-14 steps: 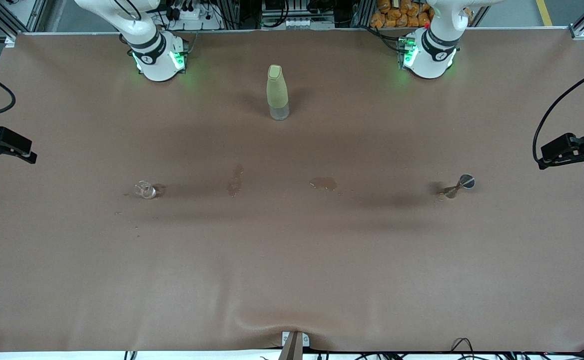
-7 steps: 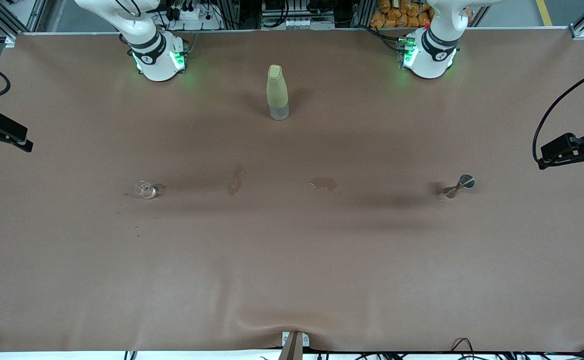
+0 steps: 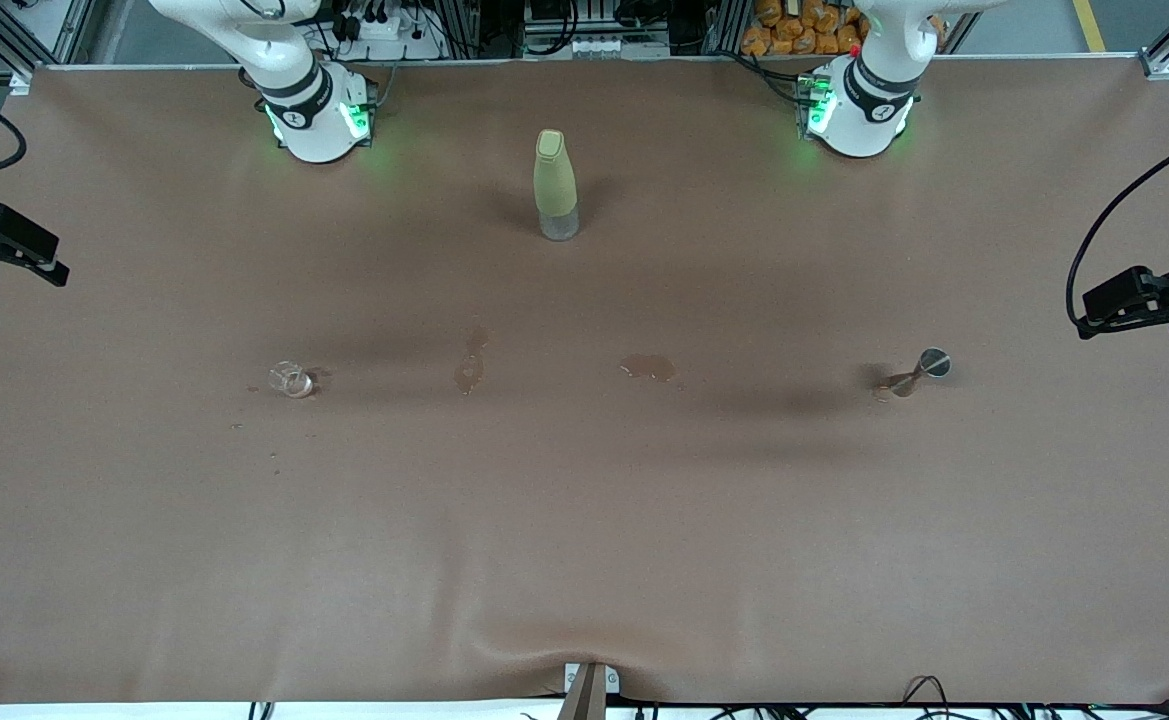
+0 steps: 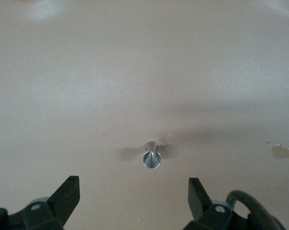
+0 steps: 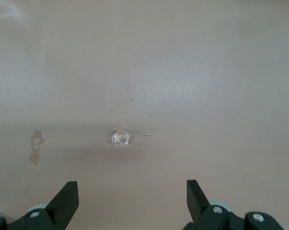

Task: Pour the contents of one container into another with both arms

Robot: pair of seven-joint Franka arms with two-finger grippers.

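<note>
A small clear glass cup stands on the brown table toward the right arm's end, and it shows as the cup in the right wrist view. A metal jigger stands toward the left arm's end; the left wrist view shows the jigger from above. My right gripper hangs open over the table's edge at its end, and the gripper holds nothing. My left gripper hangs open over the edge at its own end. This gripper is also empty.
A tall yellow-green bottle with a clear base stands upright between the two arm bases. Two wet stains lie on the table between the cup and the jigger. Small droplets lie near the cup.
In the front view my right gripper has shifted a little toward the arm bases' side. The left arm, cup, jigger and bottle have not moved.
</note>
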